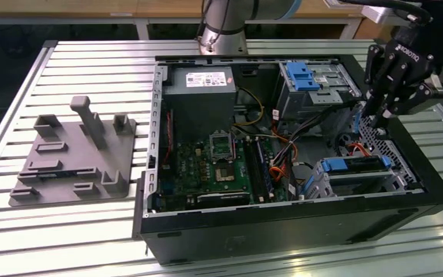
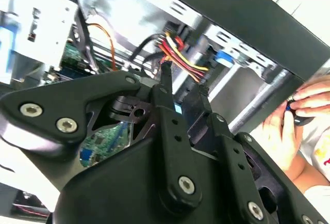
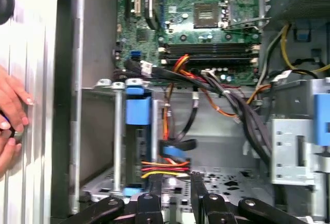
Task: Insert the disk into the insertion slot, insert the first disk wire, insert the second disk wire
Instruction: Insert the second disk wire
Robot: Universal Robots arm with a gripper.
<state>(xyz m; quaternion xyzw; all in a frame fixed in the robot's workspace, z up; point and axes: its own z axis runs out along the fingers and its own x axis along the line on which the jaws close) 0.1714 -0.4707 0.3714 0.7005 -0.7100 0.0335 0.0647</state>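
The disk was found already seated in the insertion slot at the exterior view's right of the computer case, and the gripper was positioned near it, fingers apart, nothing clamped, beside the red-yellow wire bundle.

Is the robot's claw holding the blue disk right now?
No, in the exterior view the disk sits in the insertion slot, and the gripper hangs apart from it.
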